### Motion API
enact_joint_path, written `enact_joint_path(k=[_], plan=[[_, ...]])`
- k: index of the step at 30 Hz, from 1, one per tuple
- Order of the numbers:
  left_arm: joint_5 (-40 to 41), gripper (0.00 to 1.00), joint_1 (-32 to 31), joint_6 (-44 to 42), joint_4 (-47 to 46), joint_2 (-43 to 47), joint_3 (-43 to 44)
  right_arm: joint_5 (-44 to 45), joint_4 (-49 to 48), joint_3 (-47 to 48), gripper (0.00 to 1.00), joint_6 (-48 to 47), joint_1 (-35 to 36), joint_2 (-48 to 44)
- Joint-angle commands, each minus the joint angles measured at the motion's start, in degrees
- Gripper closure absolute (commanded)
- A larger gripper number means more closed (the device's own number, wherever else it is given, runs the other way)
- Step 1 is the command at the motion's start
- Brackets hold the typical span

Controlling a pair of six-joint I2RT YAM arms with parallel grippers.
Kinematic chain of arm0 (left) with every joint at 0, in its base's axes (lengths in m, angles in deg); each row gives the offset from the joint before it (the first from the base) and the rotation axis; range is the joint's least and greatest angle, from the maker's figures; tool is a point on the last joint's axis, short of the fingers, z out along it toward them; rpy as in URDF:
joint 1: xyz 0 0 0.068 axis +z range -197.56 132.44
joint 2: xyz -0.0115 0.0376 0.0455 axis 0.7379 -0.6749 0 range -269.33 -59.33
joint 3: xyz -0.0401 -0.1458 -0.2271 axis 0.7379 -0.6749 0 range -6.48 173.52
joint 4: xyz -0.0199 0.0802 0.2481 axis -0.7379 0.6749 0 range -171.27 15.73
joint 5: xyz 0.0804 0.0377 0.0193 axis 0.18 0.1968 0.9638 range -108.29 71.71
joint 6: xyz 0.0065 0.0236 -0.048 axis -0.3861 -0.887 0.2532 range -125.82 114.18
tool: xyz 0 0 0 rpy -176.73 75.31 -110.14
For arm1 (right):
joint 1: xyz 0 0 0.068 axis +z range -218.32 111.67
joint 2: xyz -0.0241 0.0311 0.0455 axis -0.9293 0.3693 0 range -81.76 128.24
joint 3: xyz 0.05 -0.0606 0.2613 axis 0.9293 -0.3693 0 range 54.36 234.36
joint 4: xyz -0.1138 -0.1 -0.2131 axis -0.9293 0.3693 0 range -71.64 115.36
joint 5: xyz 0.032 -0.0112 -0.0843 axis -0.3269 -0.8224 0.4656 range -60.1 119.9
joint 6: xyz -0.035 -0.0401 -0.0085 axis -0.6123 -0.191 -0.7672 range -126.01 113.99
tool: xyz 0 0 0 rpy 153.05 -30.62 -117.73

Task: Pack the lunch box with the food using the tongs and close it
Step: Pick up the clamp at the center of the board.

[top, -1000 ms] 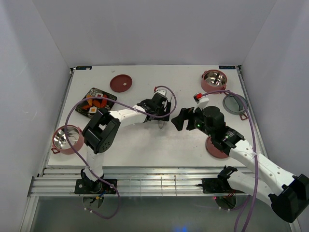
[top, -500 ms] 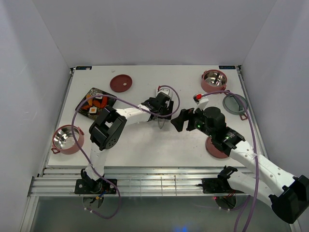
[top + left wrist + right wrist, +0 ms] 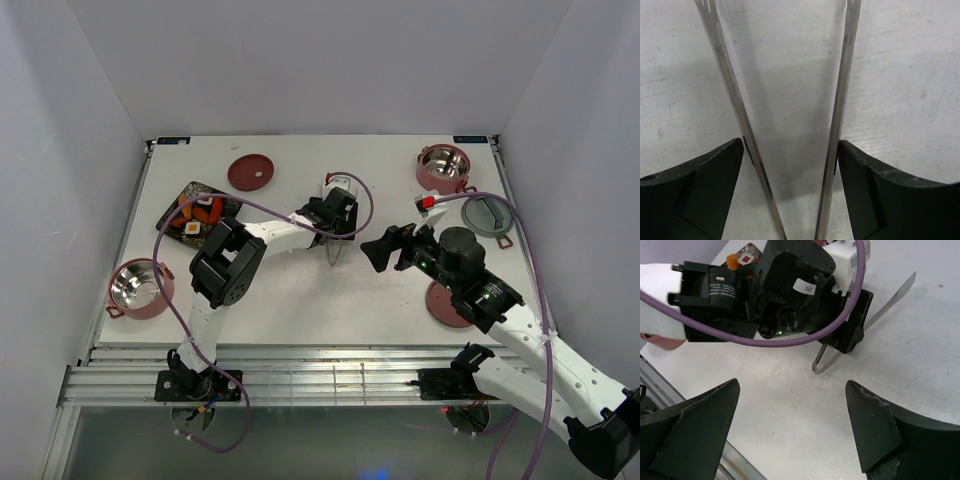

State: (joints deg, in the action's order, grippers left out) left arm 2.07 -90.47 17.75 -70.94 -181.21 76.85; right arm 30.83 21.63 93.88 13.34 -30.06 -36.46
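The silver tongs [image 3: 333, 252] lie on the white table at its middle, their V spreading away in the left wrist view [image 3: 841, 95]. My left gripper [image 3: 336, 228] [image 3: 790, 145] straddles them, with its fingers [image 3: 700, 185] touching the outside of both thin arms. My right gripper [image 3: 377, 250] [image 3: 792, 385] hovers open just right of the tongs [image 3: 822, 360] with nothing between its jaws. The lunch box tiers stand apart: one [image 3: 443, 167] at the back right, one [image 3: 138, 288] at the front left. Orange and white food [image 3: 196, 213] sits on a dark plate.
A dark-red lid [image 3: 250, 172] lies at the back left and another [image 3: 447, 304] lies under my right arm. A grey round lid [image 3: 488, 215] is at the right. The dark floral plate [image 3: 165, 216] is left of the tongs. Purple cables loop over both arms.
My left gripper has narrowed onto the tongs' two arms and its elbow has swung right. My right arm has risen slightly and turned a little.
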Motion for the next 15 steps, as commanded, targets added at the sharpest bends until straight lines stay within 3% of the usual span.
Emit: enact_joint_path(k=[1, 15], plan=[[2.5, 0.14, 0.1, 1.5, 0.5, -1.3, 3.4, 0.9, -1.2, 0.0, 0.08, -1.2, 0.0, -2.8], [8.8, 0.18, 0.3, 2.4, 5.8, -4.6, 6.8, 0.4, -1.1, -1.0, 0.08, -1.5, 0.0, -5.7]])
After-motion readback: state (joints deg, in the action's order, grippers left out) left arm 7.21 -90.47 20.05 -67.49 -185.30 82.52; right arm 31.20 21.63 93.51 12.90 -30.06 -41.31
